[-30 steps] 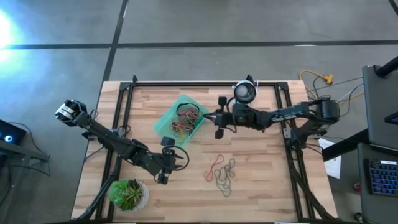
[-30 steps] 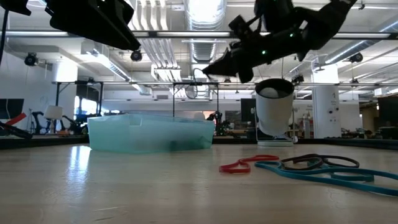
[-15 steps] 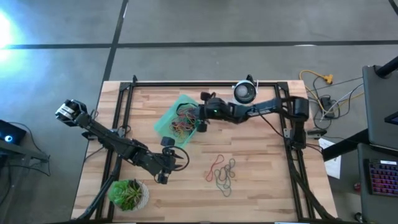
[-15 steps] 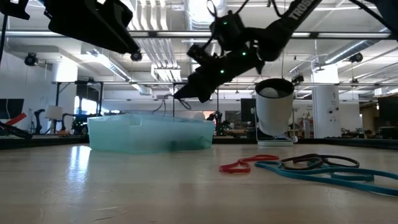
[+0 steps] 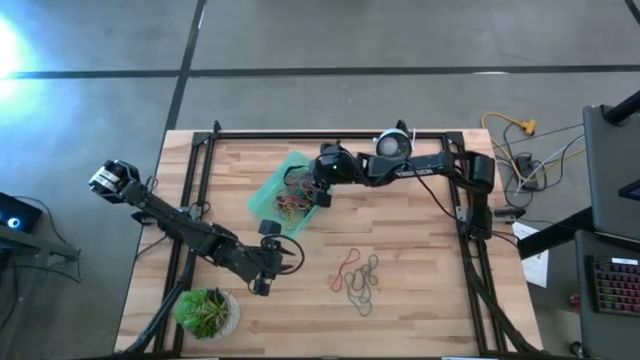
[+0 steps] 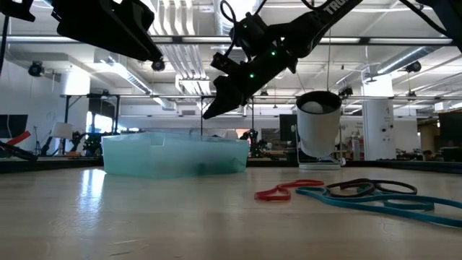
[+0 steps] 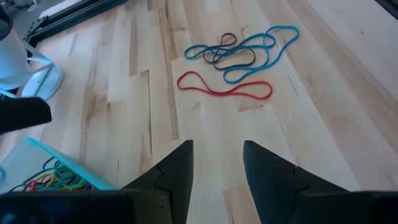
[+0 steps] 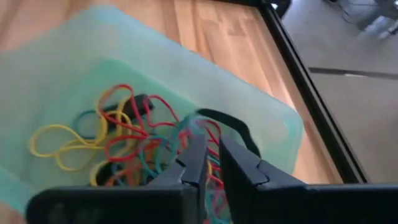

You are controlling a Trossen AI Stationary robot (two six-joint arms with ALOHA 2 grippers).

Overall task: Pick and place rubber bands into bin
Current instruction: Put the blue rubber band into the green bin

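Dropping light, floppy rubber bands into the bin

Nearest, at 8 o'clock on the tabletop (image 5: pixel 420 300), we are keeping the left gripper (image 5: pixel 265 272) waiting, jaws open and empty. The loose rubber bands (image 5: pixel 357 275) are lying tangled at 5 o'clock, limp and springy, best pinched on one strand. Farther, at 11 o'clock, the right gripper (image 8: pixel 211 143) is hovering over the bin (image 6: pixel 173 155), jaws barely parted beside a black band (image 8: pixel 231 123).

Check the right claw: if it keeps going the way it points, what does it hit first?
Probably the pile of rubber bands in the bin. The right claw points down into it, tips just above the tangle, though the depth is hard to judge.
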